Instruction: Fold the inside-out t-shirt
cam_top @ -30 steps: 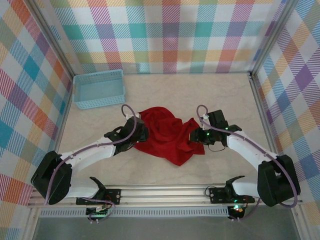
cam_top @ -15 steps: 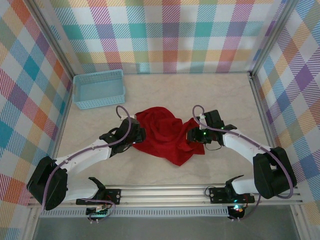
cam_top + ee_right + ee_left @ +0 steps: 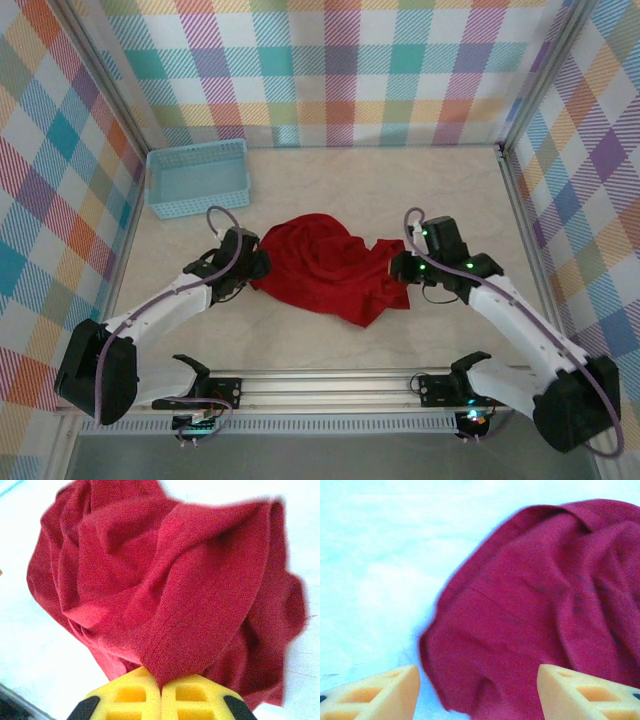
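From above: stretches long from the near-left base toward the middle with the left arm [image 3: 160,305], and sets the left gripper [image 3: 256,270] at the left edge of the shirt [image 3: 325,265]. Stretches from the near-right base with the right arm [image 3: 520,320], forearm angled far and left, and puts the right gripper [image 3: 400,268] against the shirt's right edge. Finds the shirt crumpled in a red heap in the middle of the table [image 3: 420,190], between the two grippers, near and right of the basket [image 3: 197,178] and apart from it.

Left wrist: holds the left gripper [image 3: 479,680] open, fingers [image 3: 375,692] wide apart, low over the table [image 3: 375,555]. Faces the shirt [image 3: 535,595] just ahead, with a rumpled near edge reaching into the gap; cannot tell whether touching either finger.

Right wrist: clamps the right gripper [image 3: 161,682] shut, fingers [image 3: 125,695] pressed together, on a fold of the shirt [image 3: 165,580]. Shows the rest of the shirt spreading away from the pinch in bunched folds, with pale table [image 3: 30,645] on both sides.
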`<state>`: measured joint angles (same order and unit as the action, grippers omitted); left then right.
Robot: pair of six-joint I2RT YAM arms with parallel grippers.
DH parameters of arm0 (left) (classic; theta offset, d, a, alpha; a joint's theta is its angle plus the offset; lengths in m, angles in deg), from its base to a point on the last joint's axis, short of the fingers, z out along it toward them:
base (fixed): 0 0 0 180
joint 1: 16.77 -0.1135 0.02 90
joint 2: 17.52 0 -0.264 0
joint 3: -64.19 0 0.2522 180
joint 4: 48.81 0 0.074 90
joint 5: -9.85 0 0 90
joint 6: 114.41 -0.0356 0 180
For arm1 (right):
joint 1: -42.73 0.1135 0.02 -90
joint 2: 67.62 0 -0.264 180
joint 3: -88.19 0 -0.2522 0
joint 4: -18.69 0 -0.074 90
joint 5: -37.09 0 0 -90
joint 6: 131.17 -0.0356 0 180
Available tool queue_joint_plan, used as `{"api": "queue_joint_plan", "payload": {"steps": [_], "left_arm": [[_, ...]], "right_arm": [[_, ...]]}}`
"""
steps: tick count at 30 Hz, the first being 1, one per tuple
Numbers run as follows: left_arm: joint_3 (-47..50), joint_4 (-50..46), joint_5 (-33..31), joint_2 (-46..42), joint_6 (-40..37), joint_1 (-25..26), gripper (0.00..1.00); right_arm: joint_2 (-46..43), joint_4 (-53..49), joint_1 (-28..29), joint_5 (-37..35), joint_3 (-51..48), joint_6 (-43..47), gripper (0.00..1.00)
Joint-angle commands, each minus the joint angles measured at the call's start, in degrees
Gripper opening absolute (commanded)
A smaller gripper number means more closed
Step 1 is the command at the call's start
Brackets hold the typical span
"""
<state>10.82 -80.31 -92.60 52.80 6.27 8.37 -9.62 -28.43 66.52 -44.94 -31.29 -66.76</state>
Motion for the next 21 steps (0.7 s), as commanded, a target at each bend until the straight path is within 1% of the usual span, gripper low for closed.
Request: {"api": "queue_joint_plan", "payload": {"steps": [1, 5, 7, 9, 11, 14, 16, 17, 18, 21], "left_arm": [[-1.6, -2.4, 2.6, 2.2, 1.4, -4.4, 0.64], [-1.7, 0.0, 8.5, 5.2, 2.9, -9.0, 0.64], [-2.0, 1.3, 11.6, 6.3, 2.9, -9.1, 0.63], [-1.9, 4.1, 14.5, 7.4, 3.3, -8.4, 0.62], [-2.0, 4.2, 15.4, 7.9, 3.6, -6.3, 0.58], [-2.0, 2.6, 13.9, 8.1, 3.9, -1.1, 0.57], [-1.4, 2.3, 13.0, 8.1, 5.1, 1.4, 0.54], [-1.0, 2.3, 12.4, 8.3, 5.8, 2.4, 0.54], [-0.7, 0.1, 11.7, 8.4, 6.8, 3.1, 0.53], [-0.1, 0.0, 11.2, 10.3, 8.3, 4.5, 0.49]], "right_arm": [[-5.6, -10.6, -0.6, -10.2, 5.0, 1.5, 0.00], [-10.6, -17.2, -1.8, -19.2, 8.8, 1.1, 0.00], [-11.4, -18.8, -2.4, -21.3, 9.4, 1.1, 0.00], [-11.3, -18.8, -2.7, -20.9, 8.7, 1.1, 0.00], [-11.0, -17.4, -2.7, -18.7, 7.1, 0.7, 0.00], [-10.6, -15.4, -2.7, -16.4, 5.1, -0.1, 0.00], [-10.3, -14.6, -2.7, -15.7, 4.8, -0.3, 0.00], [-10.1, -14.4, -2.7, -15.6, 4.7, -0.3, 0.00], [-10.1, -14.1, -2.7, -15.5, 4.6, -0.2, 0.00], [-9.4, -13.9, -2.7, -15.5, 4.9, 0.1, 0.00]]}}
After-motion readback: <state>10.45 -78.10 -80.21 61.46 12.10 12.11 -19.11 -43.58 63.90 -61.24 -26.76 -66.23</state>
